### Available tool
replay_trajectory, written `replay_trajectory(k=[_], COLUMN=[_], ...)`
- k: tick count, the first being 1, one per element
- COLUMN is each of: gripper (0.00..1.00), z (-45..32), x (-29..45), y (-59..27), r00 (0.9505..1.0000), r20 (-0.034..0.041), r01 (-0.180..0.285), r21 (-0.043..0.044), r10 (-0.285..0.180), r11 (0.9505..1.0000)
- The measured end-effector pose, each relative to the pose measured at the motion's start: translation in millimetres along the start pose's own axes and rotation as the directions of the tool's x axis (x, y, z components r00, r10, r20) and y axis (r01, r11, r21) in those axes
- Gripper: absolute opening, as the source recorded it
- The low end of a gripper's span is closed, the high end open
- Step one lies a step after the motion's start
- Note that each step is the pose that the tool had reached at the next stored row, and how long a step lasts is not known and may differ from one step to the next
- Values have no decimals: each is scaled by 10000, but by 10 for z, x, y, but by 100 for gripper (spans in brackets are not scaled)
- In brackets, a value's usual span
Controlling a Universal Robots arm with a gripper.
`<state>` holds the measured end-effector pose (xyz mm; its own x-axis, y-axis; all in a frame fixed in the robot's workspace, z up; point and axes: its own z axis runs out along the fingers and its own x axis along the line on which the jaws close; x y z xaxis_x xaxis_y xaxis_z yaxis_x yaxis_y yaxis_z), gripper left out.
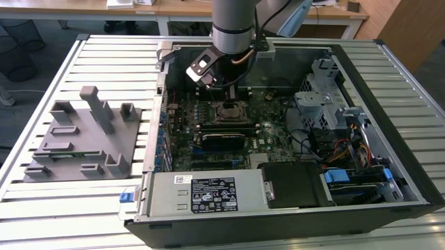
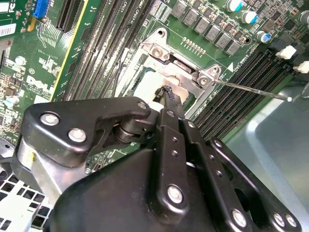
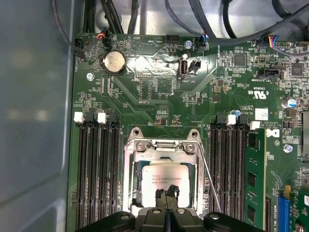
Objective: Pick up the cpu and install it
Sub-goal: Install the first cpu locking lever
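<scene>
Table [image 1: 104, 47]: pale, slatted metal, ribs running toward the exterior view's left and right; bare slats around both loads.
Fixture [image 1: 80, 140]: grey block with upright posts and slots, flat on the slats at the exterior view's left; thin green strip in one low slot.
Case [image 1: 278, 219]: open black computer tower on its side, at the exterior view's right, just beside the fixture but apart from it; open face up.
Floor [image 1: 41, 62]: dark, beyond the table's far-left corner.

The cpu [image 3: 161, 178] lies in the motherboard socket [image 3: 164, 174] between memory slots [image 3: 96, 169], with the closed gripper [image 3: 167, 195] fingertips on it.
</scene>
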<state>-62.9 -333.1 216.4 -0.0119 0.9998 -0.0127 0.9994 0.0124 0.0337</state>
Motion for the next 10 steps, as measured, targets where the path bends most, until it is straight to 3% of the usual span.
replay_trajectory(k=[10], gripper=[11], z=[-71], x=[-1], y=[2], r00=[10000], r20=[3], r01=[0], r21=[0], r10=[0], r11=[10000])
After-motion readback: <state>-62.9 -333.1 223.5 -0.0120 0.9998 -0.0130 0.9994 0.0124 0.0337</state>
